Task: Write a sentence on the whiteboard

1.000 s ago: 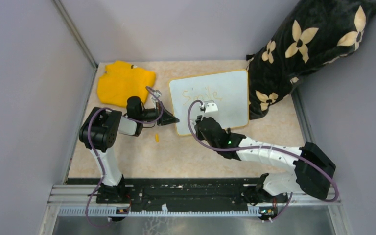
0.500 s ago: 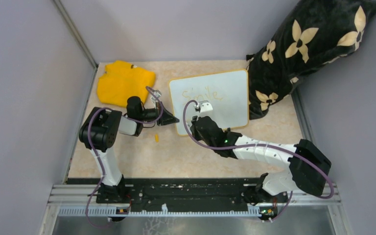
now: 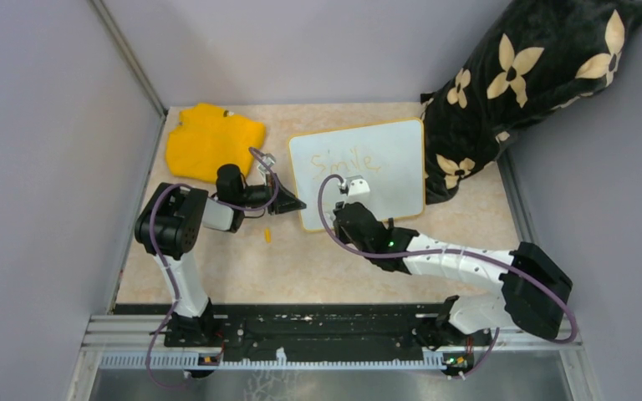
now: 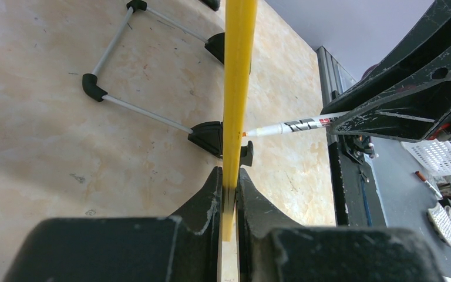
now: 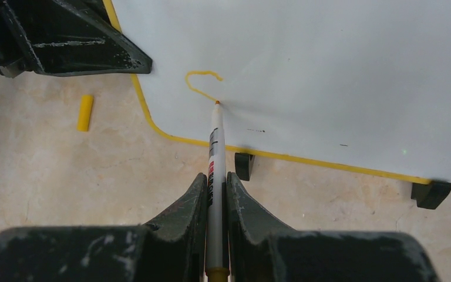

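The whiteboard [image 3: 384, 167] stands tilted on two black clip feet [image 5: 244, 165], with a thin yellow rim [image 4: 238, 88]. The yellow word "Smile" [image 3: 344, 159] is on its upper part. A short yellow curved stroke [image 5: 201, 82] sits near its lower left corner. My left gripper [image 4: 230, 185] is shut on the board's left rim. My right gripper [image 5: 216, 182] is shut on a white marker [image 5: 214, 153] whose tip touches the board at the end of the stroke. The marker also shows in the left wrist view [image 4: 296, 125].
A yellow cloth [image 3: 213, 138] lies at the back left. A yellow marker cap [image 3: 267, 236] lies on the table in front of the board's left corner and shows in the right wrist view [image 5: 84, 112]. A black flowered cushion [image 3: 527, 79] leans behind the board's right side.
My right gripper with the marker has shifted slightly left and then back right along the lower left of the board. The left gripper and board have held still.
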Robot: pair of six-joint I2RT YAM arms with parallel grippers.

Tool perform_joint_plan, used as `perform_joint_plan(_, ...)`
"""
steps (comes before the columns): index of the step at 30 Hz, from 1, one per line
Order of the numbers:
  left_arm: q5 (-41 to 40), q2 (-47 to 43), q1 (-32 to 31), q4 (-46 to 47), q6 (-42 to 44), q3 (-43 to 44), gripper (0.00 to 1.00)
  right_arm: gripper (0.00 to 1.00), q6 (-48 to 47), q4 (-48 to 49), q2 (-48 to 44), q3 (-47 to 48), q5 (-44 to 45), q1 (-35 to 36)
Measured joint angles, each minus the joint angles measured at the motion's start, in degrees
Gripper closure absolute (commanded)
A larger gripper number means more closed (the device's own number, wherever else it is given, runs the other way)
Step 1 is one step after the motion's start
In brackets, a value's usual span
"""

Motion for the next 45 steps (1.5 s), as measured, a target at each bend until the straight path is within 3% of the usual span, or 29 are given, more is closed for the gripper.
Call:
perform_joint_plan(38, 0.0, -0.2, 0.0, -0.7, 0.1, 0.0, 1.0, 1.0, 0.7, 1.1, 2.7, 0.2, -5.1, 0.0)
perform_joint_plan(45, 0.0, -0.3, 0.0, -0.7, 0.1, 0.0, 1.0, 1.0, 0.9, -1.1, -3.6, 0.2, -3.5, -0.1)
